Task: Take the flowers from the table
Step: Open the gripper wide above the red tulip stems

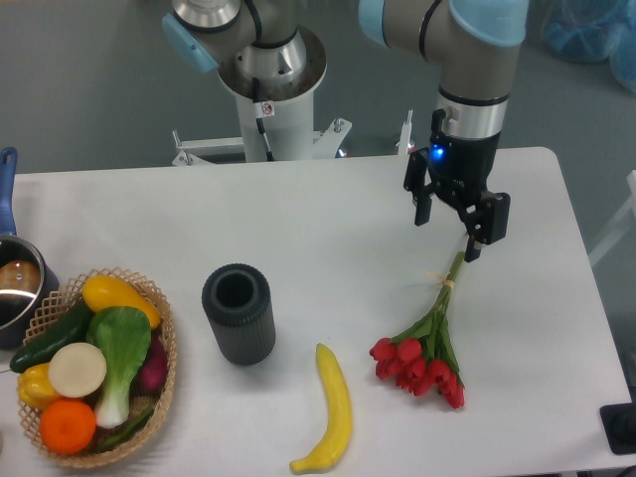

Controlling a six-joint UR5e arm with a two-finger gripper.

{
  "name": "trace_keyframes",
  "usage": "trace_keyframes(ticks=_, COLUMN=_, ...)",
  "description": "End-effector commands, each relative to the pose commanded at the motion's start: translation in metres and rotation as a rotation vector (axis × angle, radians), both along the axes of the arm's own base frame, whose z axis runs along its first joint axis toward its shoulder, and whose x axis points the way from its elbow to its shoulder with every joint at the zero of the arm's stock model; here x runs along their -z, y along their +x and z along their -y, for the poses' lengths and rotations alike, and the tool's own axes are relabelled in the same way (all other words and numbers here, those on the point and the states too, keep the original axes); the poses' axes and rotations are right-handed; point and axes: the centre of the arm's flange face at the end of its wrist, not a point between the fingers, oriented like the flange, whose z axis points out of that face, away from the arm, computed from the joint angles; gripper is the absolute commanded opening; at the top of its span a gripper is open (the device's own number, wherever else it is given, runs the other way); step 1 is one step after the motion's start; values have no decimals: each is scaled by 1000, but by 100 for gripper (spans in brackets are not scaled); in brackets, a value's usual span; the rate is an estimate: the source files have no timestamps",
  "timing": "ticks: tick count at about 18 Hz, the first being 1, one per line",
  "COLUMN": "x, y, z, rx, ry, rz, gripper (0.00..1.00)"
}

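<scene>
Nearest us lay a yellow banana on the white table, with the flowers just to its right, red heads toward us and stems pointing away. Our gripper hung open above the stem tips, holding nothing. We saw a dark cup and a basket further left.

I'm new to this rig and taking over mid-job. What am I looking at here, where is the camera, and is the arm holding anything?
One fixed camera looks down at the white table from the front. The robot arm's two-finger gripper hangs open over the stem end of the red tulip bunch, the flowers, holding nothing. Also on the table: a yellow banana, a dark ribbed cylinder cup, a wicker basket of vegetables and fruit, and a pot at the left edge.
</scene>
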Motion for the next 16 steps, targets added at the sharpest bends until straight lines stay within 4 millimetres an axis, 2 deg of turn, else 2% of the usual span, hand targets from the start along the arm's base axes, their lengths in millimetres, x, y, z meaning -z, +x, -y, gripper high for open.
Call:
trace_keyframes(ticks=9, x=5, y=3, z=-3, rx=2, ry=28, rz=20, gripper=100)
trace_keyframes(ticks=12, x=23, y=-1, z=2, rx=-77, ry=113, rz=130, gripper=100)
trace_keyframes(ticks=16, x=25, y=-4, z=2, rx=-143, ry=286, rz=207, gripper=100)
